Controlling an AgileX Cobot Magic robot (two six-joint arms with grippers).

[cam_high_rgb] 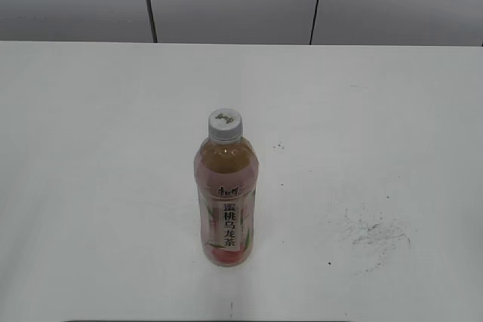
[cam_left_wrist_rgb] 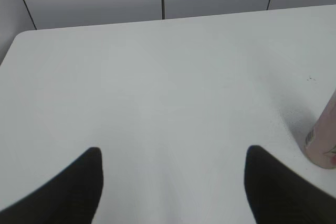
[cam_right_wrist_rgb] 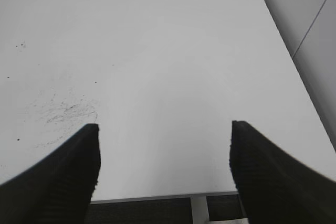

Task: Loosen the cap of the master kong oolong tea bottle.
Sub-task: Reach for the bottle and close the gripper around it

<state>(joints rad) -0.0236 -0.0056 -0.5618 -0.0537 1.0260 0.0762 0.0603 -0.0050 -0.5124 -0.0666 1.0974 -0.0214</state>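
Here, the bottle (cam_high_rgb: 226, 205) is standing upright on the white table (cam_high_rgb: 90, 186), near the middle and toward the front edge in the exterior view. The cap (cam_high_rgb: 225, 124) is sitting on its neck, a small dark mark showing on top, and the label is facing the camera. Neither arm is showing in that view.

The left gripper (cam_left_wrist_rgb: 173, 153) is hanging above bare tabletop with its dark fingers (cam_left_wrist_rgb: 73, 190) spread wide and nothing between them. A sliver of the bottle's base is peeking in at the right edge of the left wrist view, seemingly beside the right finger, though the crop makes that hard to judge.

The right gripper (cam_right_wrist_rgb: 164, 127) is likewise gaping, ribbed fingers (cam_right_wrist_rgb: 273, 177) apart over the table's near edge, holding nothing. Scuff marks (cam_right_wrist_rgb: 65, 111) are lying on the surface to its left.
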